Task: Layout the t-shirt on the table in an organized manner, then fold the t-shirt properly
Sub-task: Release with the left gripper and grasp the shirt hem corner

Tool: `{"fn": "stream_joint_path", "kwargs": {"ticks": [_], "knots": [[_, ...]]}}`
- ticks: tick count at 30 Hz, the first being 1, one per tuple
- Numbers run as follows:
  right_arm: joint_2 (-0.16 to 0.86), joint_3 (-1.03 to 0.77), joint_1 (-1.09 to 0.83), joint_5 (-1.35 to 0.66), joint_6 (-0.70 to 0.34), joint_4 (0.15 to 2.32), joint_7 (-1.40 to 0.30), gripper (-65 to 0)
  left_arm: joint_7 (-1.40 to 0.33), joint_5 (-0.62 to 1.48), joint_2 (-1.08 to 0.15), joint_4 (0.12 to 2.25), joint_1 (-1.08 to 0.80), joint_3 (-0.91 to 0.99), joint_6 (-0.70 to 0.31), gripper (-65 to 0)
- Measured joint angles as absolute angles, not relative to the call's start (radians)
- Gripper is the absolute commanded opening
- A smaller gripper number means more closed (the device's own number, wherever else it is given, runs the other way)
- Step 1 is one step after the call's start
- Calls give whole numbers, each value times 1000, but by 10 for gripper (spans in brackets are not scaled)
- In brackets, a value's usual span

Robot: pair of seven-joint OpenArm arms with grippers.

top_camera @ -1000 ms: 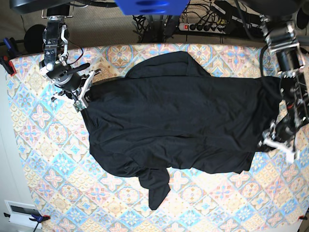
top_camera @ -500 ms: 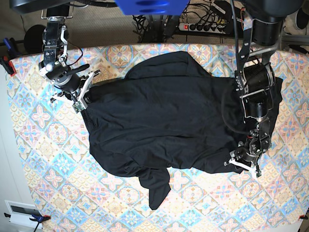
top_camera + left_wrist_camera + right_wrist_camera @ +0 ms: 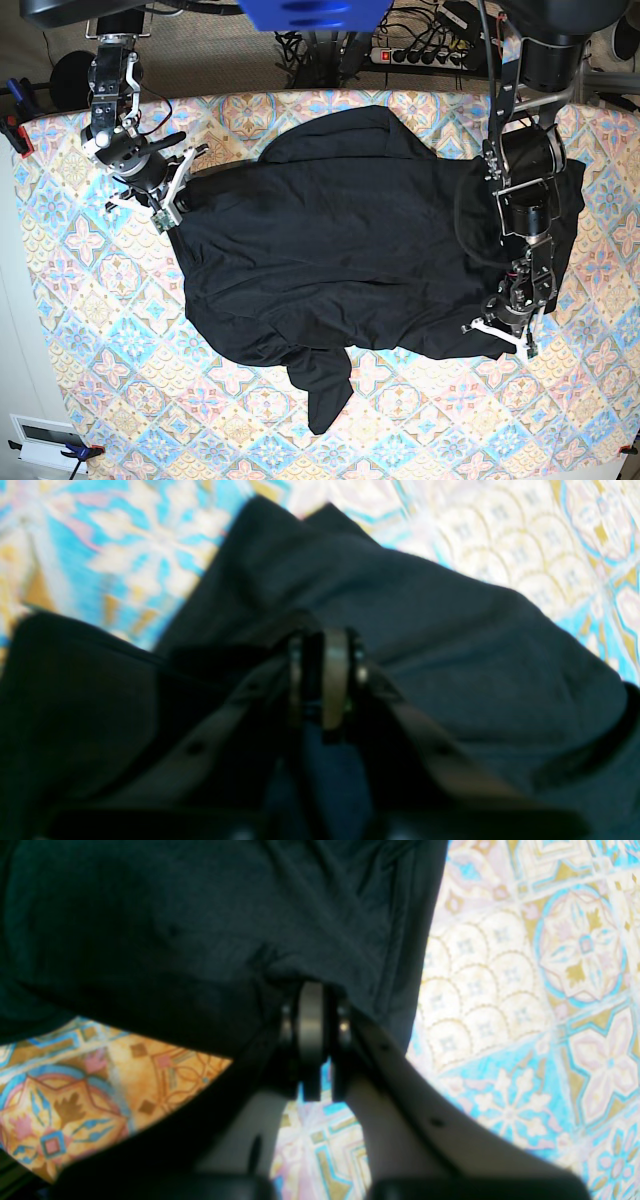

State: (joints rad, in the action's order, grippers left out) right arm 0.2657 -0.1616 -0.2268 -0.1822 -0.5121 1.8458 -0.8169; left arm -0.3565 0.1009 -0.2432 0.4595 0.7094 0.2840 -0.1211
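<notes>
The black t-shirt point(image 3: 350, 250) lies spread and rumpled across the table point(image 3: 90, 330), one sleeve trailing toward the front. My left gripper point(image 3: 497, 338) is at the shirt's lower right edge; in the left wrist view the gripper point(image 3: 325, 680) is shut on a fold of the shirt point(image 3: 425, 645). My right gripper point(image 3: 172, 212) is at the shirt's upper left corner; in the right wrist view the gripper point(image 3: 312, 1040) is shut on the shirt's edge point(image 3: 200, 930), held slightly above the table point(image 3: 525, 990).
A power strip and cables point(image 3: 425, 50) lie beyond the table's far edge. A white box point(image 3: 45, 440) sits off the near left corner. Orange clamps point(image 3: 15, 130) grip the left edge.
My left arm swung in from the right edge over the shirt, then closed its gripper on the fabric. The right gripper held still.
</notes>
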Motion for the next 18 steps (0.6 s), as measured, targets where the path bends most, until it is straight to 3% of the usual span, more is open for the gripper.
{"fn": "stream_joint_path", "kwargs": {"ticks": [3, 11, 18], "knots": [[265, -162, -227, -183, -512, 1850, -817, -650, -356, 104, -242, 459, 709, 284, -121, -562], [265, -162, -227, -183, -512, 1851, -817, -650, -332, 104, -250, 459, 707, 284, -117, -267], [265, -160, -227, -183, -512, 1851, -817, -650, -204, 104, -252, 459, 713, 284, -117, -254]]}}
